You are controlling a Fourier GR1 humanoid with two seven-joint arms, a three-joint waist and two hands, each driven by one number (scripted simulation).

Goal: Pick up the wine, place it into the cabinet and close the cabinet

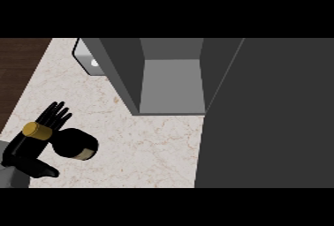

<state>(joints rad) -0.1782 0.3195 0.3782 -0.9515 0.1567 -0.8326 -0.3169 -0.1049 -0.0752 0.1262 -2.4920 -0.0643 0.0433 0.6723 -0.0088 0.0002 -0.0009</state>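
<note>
The largest thing in view is the cabinet door (274, 114), a broad dark grey panel that fills the right side of the view from top to bottom and stands swung open. Beside it, at upper centre, the cabinet (166, 75) shows its open interior: grey side walls and a lighter grey floor, seen steeply from above, with nothing visible inside.

The bench (143, 145) spreads under and in front of the cabinet, a pale marbled stone top with fine brown veins. Along its left edge a strip of dark brown wooden floor (20, 70) shows at the upper left. Just left of the cabinet, at the top of the bench, part of a grey, rounded-cornered object (85, 59) with a pale spot sticks out from behind the cabinet wall; what it is cannot be told.

At the lower left the left hand (29, 145) comes in from the edge, black, its fingers (55, 114) straight and spread, pointing up and away. Its thumb lies out to the lower right.

The wine bottle (77, 145) stands just right of that hand on the bench, well apart from the cabinet. It looks like a dark body with a pale band at its lower end, and its gold-capped neck (37, 131) crosses the hand at the base of the fingers. The fingers do not curl round it, so the hand reads as open against the bottle.

The right hand does not show.
</note>
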